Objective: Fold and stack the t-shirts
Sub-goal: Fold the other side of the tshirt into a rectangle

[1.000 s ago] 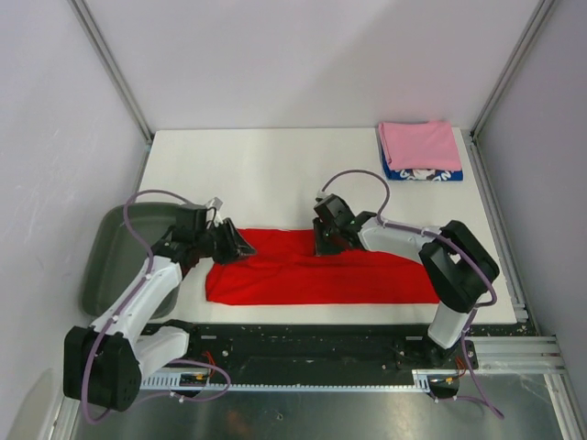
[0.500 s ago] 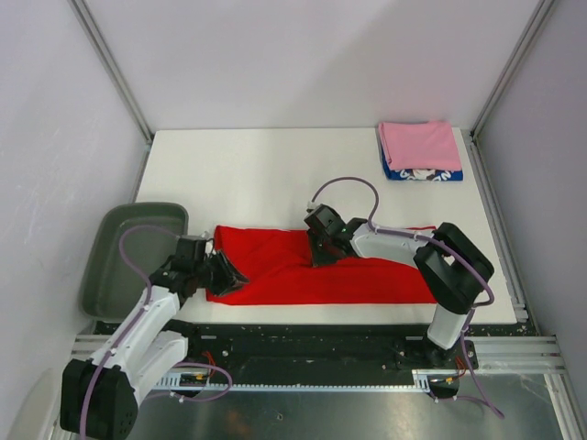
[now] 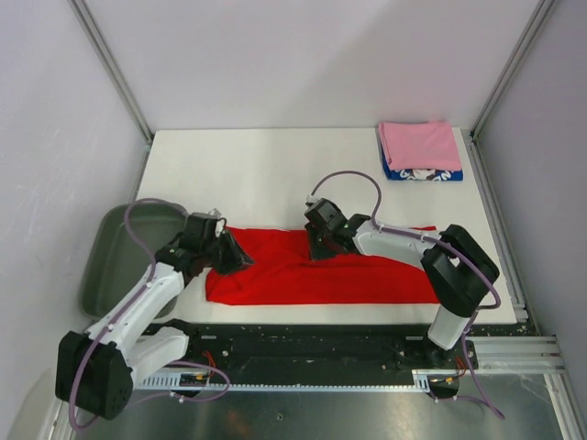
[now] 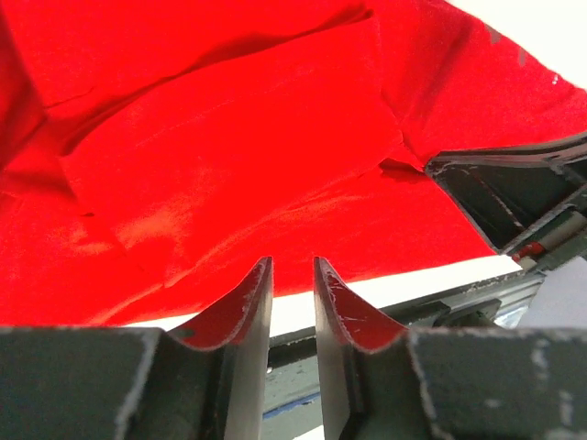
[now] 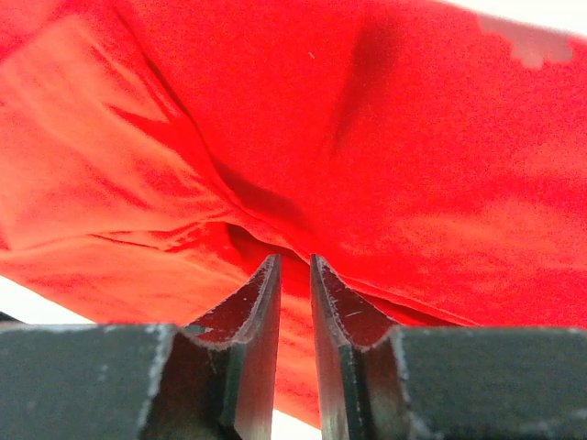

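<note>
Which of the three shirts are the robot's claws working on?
The red shirt, spread along the near edge, left gripper and right gripper both on it. The pink shirt and blue shirt lie stacked, far right.

Far table (image 3: 257, 174) open; pink-on-blue shirt stack (image 3: 420, 147) blocks far-right corner; tray (image 3: 108, 268) left.

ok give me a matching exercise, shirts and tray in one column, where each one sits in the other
1. red shirt
2. pink shirt
3. blue shirt
4. tray

a. under the pink one
b. beside the left edge of the table
c. spread out along the near edge
d. top of the far right pile

Pairs: 1-c, 2-d, 3-a, 4-b
</note>
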Robot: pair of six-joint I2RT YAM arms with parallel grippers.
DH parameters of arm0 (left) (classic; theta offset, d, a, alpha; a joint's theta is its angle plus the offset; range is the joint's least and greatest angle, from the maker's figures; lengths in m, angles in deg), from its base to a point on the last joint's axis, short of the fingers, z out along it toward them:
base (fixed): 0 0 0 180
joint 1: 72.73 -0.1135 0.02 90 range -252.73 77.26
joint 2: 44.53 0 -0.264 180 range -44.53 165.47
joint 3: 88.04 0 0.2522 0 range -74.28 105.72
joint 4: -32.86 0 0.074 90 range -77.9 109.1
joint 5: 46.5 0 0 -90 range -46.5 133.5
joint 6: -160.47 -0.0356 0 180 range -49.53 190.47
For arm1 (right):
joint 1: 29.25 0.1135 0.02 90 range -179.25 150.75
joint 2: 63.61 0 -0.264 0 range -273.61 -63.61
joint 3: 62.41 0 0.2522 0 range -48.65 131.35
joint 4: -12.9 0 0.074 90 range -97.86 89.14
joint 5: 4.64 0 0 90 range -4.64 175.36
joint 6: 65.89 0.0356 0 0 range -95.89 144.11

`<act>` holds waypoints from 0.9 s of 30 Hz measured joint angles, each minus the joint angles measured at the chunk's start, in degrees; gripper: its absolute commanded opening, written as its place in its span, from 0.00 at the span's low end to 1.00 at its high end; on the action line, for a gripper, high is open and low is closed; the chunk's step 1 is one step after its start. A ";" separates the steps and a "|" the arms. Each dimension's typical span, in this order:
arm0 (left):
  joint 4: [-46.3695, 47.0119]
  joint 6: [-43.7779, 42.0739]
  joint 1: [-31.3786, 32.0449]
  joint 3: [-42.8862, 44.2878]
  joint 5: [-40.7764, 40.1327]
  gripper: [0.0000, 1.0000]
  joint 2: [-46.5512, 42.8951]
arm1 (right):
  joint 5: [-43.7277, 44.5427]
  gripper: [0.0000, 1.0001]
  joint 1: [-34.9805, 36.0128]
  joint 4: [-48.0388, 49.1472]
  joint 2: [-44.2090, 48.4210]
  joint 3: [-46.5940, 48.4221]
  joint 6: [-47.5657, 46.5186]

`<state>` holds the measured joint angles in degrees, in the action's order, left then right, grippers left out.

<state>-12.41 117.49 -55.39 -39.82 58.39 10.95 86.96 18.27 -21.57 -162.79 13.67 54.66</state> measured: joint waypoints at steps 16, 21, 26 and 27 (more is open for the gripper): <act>2.75 11.15 5.77 -8.63 -13.70 0.27 6.51 | -2.93 0.24 3.74 2.56 -5.40 12.44 -2.19; 4.02 13.03 5.92 -10.32 -14.32 0.26 4.28 | -2.95 0.22 5.27 1.33 -8.85 12.61 -2.23; 4.74 14.80 5.92 -11.63 -14.73 0.26 2.47 | -0.90 0.22 7.21 -0.94 -10.01 12.59 -2.45; 4.79 15.04 5.92 -11.63 -14.73 0.25 2.45 | -0.72 0.22 7.56 -1.22 -10.01 12.57 -2.56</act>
<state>-7.62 132.53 -49.47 -51.45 43.66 13.40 86.24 25.84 -22.79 -172.80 26.24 52.10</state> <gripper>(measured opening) 0.258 0.219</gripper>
